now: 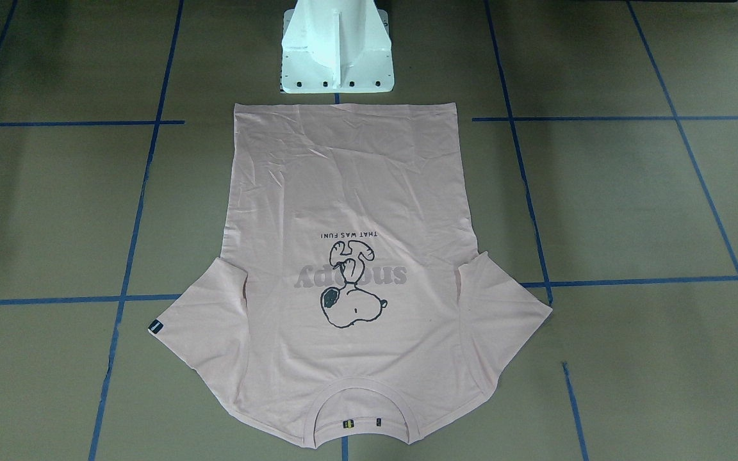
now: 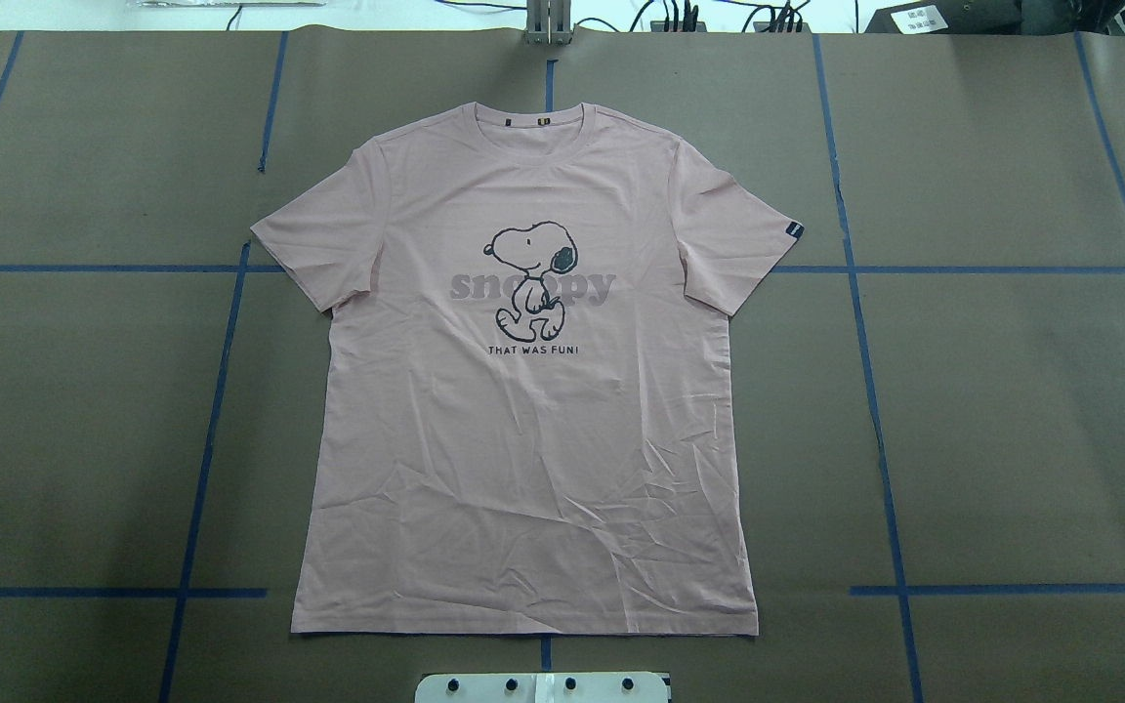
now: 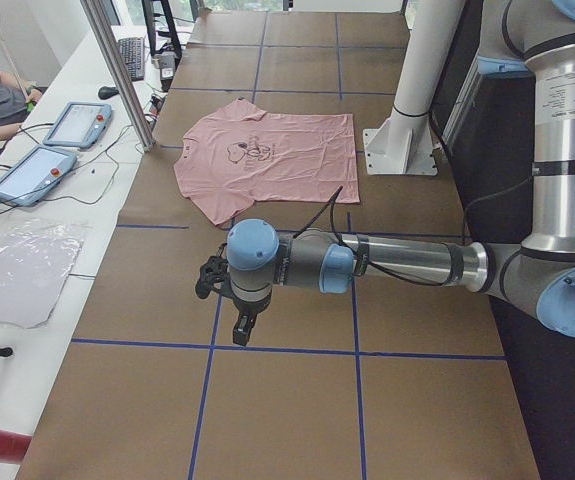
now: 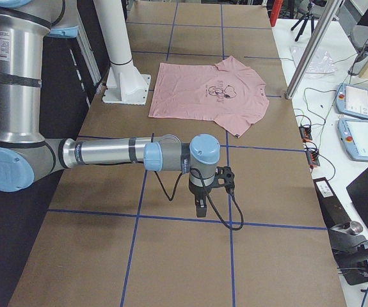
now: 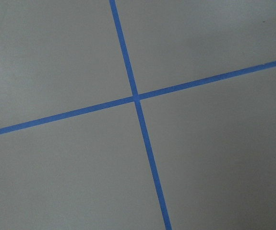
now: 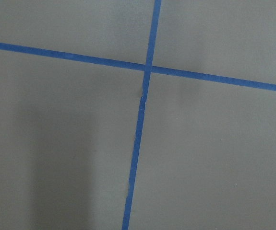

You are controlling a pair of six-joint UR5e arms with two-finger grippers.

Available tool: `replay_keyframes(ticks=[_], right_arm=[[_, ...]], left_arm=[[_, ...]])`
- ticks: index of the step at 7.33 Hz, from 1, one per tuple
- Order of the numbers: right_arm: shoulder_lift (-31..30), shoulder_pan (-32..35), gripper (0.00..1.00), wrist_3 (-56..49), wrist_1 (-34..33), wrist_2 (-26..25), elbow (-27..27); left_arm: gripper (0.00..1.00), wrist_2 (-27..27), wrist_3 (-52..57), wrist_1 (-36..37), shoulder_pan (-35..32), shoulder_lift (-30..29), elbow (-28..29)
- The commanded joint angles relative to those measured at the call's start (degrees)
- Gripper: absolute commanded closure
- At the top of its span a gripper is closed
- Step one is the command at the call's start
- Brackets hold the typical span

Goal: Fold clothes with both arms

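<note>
**Pink T-shirt lying flat, both arms hanging wide of it**

I am looking at the T-shirt spread print-up in the middle of the desk, directly in front of the white pedestal. Its long axis is running straight out from the robot: the hem is sitting nearest the pedestal and the ribbed neck is pointing toward the far edge. Both short sleeves are fanning out sideways, and a small dark tag is showing on the sleeve at the robot's right. The black-outlined dog is walking across grey lettering. The cloth is creasing mostly in the half near the hem.

The left end effector and the right end effector are hanging above bare desk, well apart from the shirt (each wrist camera is showing only crossing blue tape). I cannot tell how far open either one is; nothing is showing in either one.
</note>
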Motion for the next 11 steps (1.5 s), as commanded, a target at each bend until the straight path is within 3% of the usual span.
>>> replay_keyframes(ticks=[1, 5, 7, 11], right_arm=[[0.05, 0.0, 0.0, 0.0, 0.0, -0.04, 1.09], [2.32, -0.79, 0.0, 0.52, 0.0, 0.39, 5.21], [9.58, -3.06, 0.0, 0.71, 0.09, -0.04, 4.53], [22.52, -3.87, 0.0, 5.17, 1.39, -0.13, -4.76]], left_arm=[[0.0, 0.06, 0.01, 0.13, 0.02, 0.08, -0.8], [0.0, 0.06, -0.08, -0.13, 0.02, -0.96, -1.16], [0.0, -0.12, -0.35, -0.39, 0.19, -4.82, -0.98], [0.0, 1.64, -0.61, -4.85, 0.54, -17.02, 2.6]])
